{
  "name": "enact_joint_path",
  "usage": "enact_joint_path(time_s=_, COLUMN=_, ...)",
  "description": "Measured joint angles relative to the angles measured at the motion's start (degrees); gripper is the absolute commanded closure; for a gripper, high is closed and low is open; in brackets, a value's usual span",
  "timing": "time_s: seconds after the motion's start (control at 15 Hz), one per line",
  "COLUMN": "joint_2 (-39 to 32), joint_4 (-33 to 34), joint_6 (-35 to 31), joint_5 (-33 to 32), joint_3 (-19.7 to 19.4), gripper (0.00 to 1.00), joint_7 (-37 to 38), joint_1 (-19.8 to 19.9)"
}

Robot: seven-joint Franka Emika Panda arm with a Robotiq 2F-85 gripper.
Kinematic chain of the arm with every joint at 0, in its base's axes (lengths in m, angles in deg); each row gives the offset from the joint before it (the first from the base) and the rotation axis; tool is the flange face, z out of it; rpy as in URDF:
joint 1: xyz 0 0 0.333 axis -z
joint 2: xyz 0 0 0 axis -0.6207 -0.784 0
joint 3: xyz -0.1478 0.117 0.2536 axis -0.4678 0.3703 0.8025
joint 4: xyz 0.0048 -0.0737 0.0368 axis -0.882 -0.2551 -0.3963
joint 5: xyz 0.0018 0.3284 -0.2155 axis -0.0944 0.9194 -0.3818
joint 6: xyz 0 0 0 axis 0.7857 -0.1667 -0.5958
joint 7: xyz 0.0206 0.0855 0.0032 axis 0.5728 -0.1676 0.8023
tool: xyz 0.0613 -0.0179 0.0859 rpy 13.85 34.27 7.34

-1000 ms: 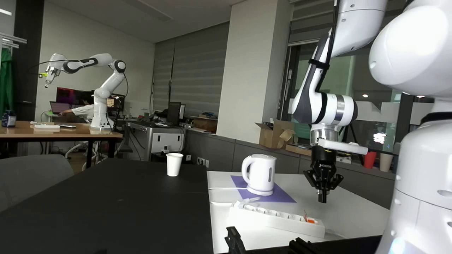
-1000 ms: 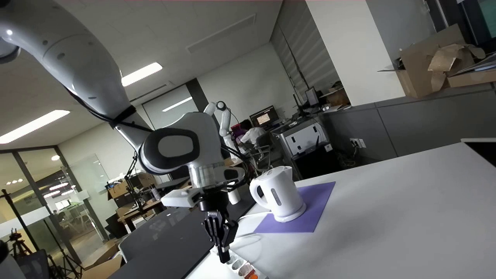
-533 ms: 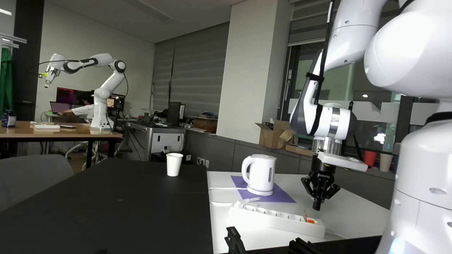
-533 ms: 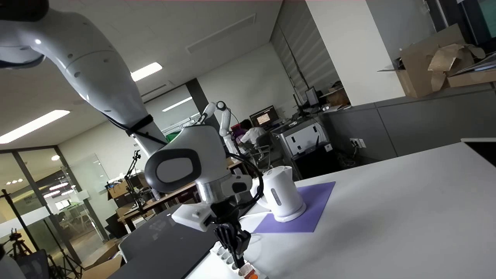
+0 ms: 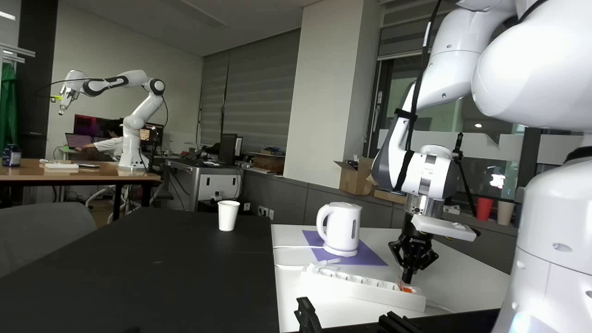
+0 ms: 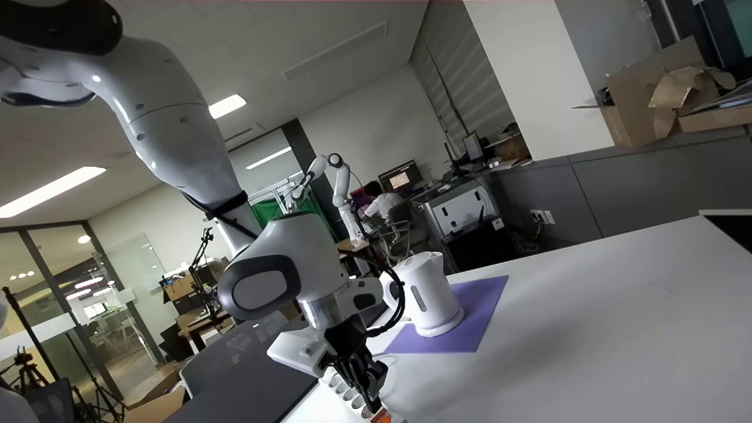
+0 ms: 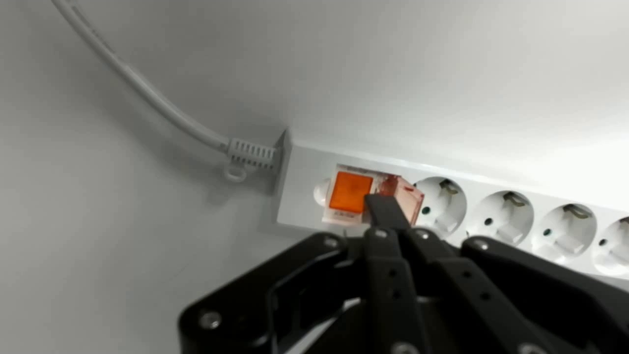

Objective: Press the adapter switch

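So the claw [image 7: 387, 214] is closed on itself, tips together, pointing down at the adapter switch [image 7: 351, 191]. In the wrist view the tips overlap the switch's lower right corner and part of the clear pinkish cover [image 7: 407, 198] tilted up just beside it. Can't tell if they're actually touching either one.

The switch is the square orange button near one end of the white power strip [image 7: 300, 196], the end away from the edge of the white bench [image 6: 587, 305] that runs along the black table [image 5: 162, 277]. A row of round sockets [image 7: 565, 228] carries on toward that edge, and a cord [image 7: 157, 101] curves off the switch end.

Further out, a white kettle [image 5: 343, 229] stands upright on a purple mat [image 6: 479, 308], over toward the corner where the black-table edge meets the edge by the grey wall panels [image 6: 646, 188]. Past that edge, on the black table, there's an upright white paper cup [image 5: 228, 215].
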Motion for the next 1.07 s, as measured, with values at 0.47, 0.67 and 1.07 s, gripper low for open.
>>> enact_joint_path(time_s=0.47, joint_2=-4.87, joint_4=0.08, joint_6=-7.05, joint_5=-0.01, joint_3=3.44, gripper=1.00, joint_7=-0.19, joint_1=3.78)
enact_joint_path(time_s=0.67, joint_2=-5.89, joint_4=-0.32, joint_6=-10.48, joint_5=-0.04, joint_3=5.20, gripper=1.00, joint_7=-0.19, joint_1=5.58)
enact_joint_path(time_s=1.07, joint_2=-6.00, joint_4=0.12, joint_6=-9.54, joint_5=-0.13, joint_3=5.58, gripper=1.00, joint_7=-0.21, joint_1=6.77)
